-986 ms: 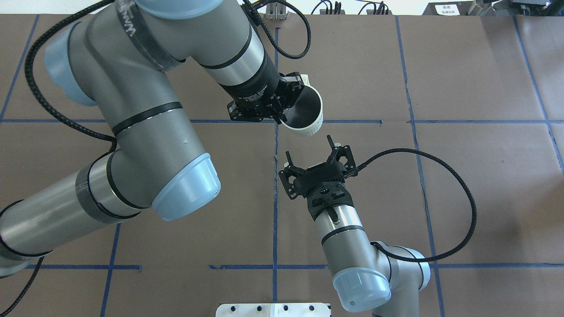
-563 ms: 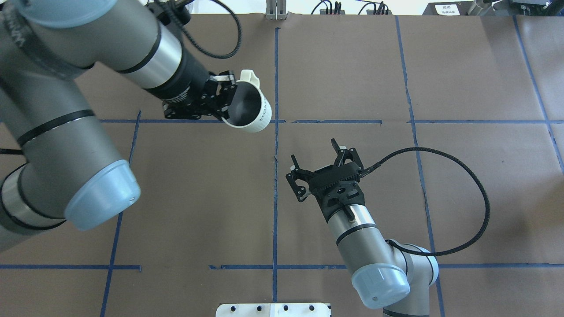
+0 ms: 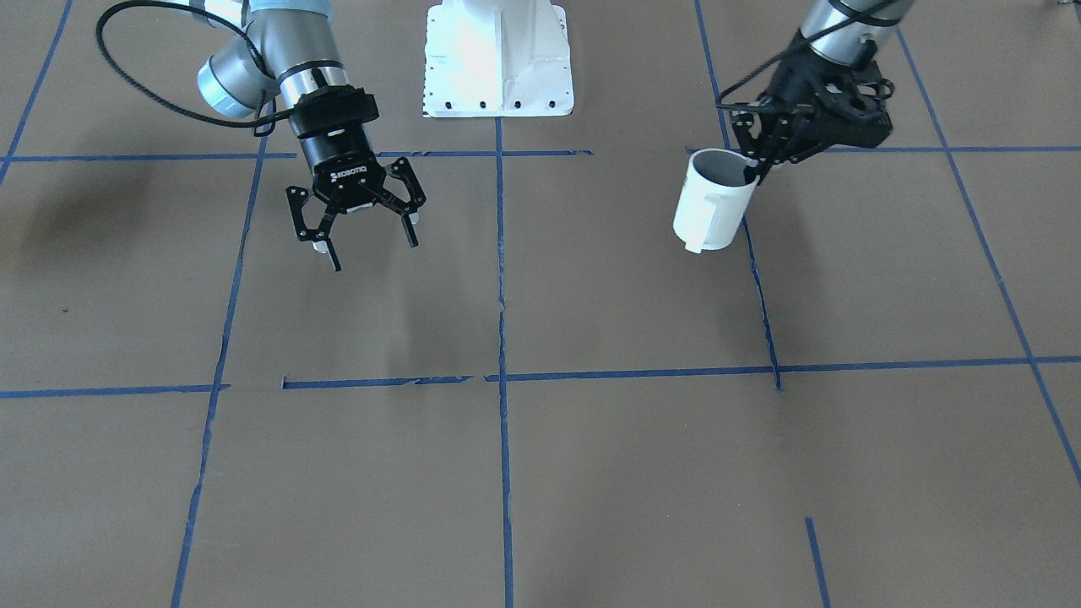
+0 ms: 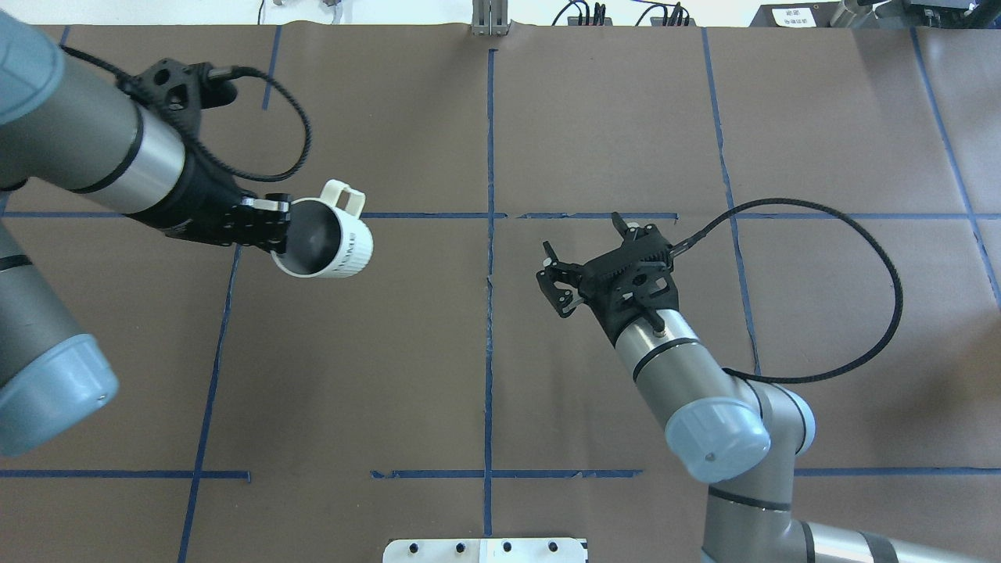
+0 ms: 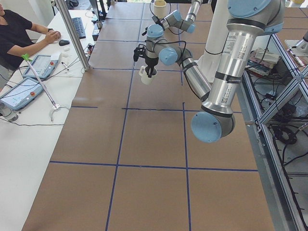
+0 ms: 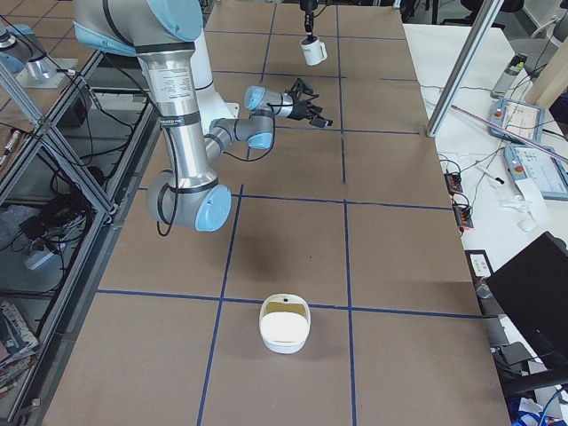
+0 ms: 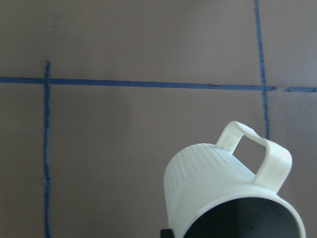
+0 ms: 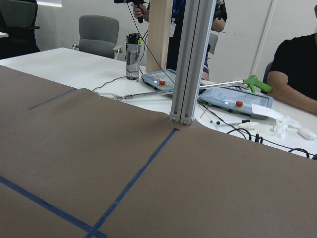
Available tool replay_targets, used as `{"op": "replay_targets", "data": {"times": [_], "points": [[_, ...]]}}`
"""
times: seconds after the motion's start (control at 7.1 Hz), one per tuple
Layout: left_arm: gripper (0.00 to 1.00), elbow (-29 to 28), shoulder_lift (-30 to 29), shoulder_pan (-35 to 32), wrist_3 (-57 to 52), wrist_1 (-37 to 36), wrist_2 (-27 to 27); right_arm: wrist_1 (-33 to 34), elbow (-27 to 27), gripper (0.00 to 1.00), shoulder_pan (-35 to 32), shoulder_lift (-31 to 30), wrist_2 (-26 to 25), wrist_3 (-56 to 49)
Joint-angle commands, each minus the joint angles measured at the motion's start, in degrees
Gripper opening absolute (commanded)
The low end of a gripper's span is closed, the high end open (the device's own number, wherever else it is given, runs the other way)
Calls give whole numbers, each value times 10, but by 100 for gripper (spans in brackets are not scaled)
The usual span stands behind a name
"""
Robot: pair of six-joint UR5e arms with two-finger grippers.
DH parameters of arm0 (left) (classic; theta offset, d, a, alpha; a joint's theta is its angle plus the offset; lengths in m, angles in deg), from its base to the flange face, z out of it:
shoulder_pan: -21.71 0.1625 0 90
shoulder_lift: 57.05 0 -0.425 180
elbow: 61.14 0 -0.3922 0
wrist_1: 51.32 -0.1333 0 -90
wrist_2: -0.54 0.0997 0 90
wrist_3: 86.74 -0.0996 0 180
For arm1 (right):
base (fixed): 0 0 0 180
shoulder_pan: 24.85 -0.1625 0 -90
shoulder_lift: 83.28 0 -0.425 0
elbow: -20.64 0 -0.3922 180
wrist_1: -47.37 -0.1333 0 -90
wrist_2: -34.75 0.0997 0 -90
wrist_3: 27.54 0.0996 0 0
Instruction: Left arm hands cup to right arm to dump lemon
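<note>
1. The left arm [image 4: 94, 156] comes in from the left side. The left pincer [image 4: 275, 228] is shut tight on the rim of the cup [image 4: 328, 249].
2. The cup hangs a bit tipped over the brown bench [image 4: 391, 352]. Its handle points away from the robot. The inside looks dark, and I cannot see the lemon in there.
3. The right arm [image 4: 672, 352] sits on the other side. The right pincer [image 4: 580, 233] is spread wide and holds nothing. It is well apart from the cup.
4. I think carrying the cup away to set it down is the step going on, and it is not done yet.
5. Next, the cup and the right pincer move further apart. The left pincer should set the cup down before it lets go. The cup's mouth should stay up until then.
</note>
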Motion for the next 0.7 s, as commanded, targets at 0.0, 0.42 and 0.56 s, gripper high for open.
{"op": "replay_targets", "data": {"times": [0.0,0.42,0.56], "points": [[0,-34,75,-73,-127,20,-55,26,9,100,-139,-33,222,0],[0,-90,135,-118,-188,22,-104,111,6,100,-344,-39,547,-7],[0,-121,134,-118,-179,23,-105,129,7,100,-377,-43,596,-8]]}}
